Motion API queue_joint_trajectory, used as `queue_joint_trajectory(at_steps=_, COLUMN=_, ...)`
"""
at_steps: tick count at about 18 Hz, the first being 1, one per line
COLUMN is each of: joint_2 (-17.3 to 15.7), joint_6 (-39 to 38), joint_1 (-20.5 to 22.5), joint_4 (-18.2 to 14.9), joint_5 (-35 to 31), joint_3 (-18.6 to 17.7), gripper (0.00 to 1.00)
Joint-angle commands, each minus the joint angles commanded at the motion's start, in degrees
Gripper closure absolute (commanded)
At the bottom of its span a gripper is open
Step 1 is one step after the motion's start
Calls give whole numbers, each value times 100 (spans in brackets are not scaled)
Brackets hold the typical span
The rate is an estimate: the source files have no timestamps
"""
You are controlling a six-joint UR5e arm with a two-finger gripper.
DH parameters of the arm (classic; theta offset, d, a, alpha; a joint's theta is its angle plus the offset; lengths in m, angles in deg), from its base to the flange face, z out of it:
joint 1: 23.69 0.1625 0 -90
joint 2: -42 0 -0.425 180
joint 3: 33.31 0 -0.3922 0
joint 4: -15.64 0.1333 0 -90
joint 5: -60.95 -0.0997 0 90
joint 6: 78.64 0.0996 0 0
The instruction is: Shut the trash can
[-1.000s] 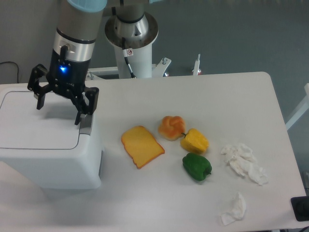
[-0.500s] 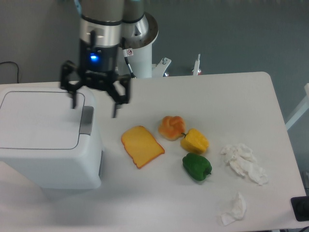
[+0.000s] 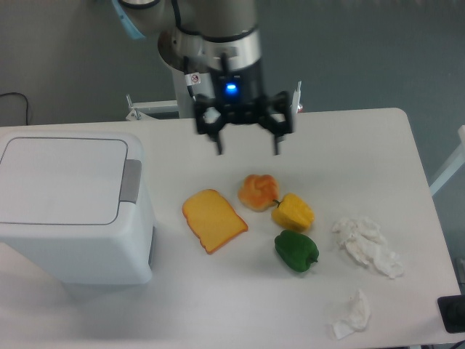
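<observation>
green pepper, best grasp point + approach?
Judging from this view: grip the green pepper across its body, coming from above, gripper open. It lies on its side on the table. Keep the fingers off its upper edge: the yellow pepper sits close there. Its lower and right sides look free.

Claw (image 3: 246, 147) pointing straight down, fingers spread wide, empty; blue wrist light lit.
</observation>
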Motion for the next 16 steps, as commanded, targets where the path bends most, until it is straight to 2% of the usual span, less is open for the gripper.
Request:
queue_joint_trajectory(at_steps=5, joint_2=-105, joint_6=528, joint_1=817, joint_4=-27, joint_5=-98, joint_3=-105, gripper=0)
queue_joint_trajectory(at_steps=8, joint_2=-211, joint_6=1169, joint_1=1458, joint_4=-88, joint_5=-308, joint_3=-368, gripper=0)
queue_joint_trajectory(at_steps=11, joint_2=-263, joint_6=1863, joint_1=1977, joint_4=-185, joint_5=-406, joint_3=-378, gripper=0)
queue_joint_trajectory(at_steps=16, joint_2=-439, joint_6=3242, joint_1=3172, joint_4=-396, joint_5=-266, joint_3=-387, gripper=0)
